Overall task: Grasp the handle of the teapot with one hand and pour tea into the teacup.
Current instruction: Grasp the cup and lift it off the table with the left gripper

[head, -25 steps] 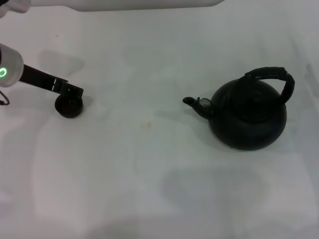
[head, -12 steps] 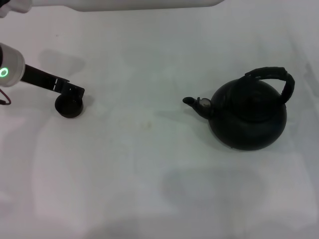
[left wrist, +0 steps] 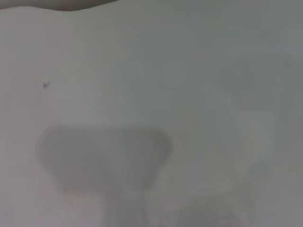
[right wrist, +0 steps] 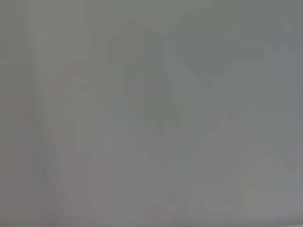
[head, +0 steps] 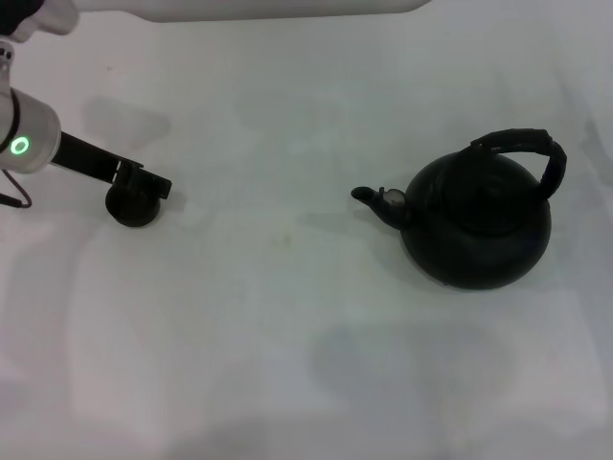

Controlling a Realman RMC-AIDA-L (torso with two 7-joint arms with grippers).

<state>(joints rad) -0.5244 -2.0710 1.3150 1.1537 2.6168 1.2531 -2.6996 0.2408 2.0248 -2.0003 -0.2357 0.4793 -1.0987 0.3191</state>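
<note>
Pouring has not begun: the teapot (head: 476, 222) sits on the white counter (head: 287, 326) toward the right, its handle (head: 522, 149) ungrasped. The next move likely calls for the left hand to close on the teacup. Far left, the left hand (head: 146, 184) hangs over the teacup (head: 132, 205); I cannot tell its grip.

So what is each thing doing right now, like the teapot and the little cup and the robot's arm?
teapot: upright on the table, spout toward the robot's left, nothing touching it.
handle: arched over the top, not grasped.
teacup: upright on the table, far from the teapot.
left end effector: right over the teacup's rim; contact unclear.
right end effector: not in view.
table: white, bare between teapot and teacup.
</note>
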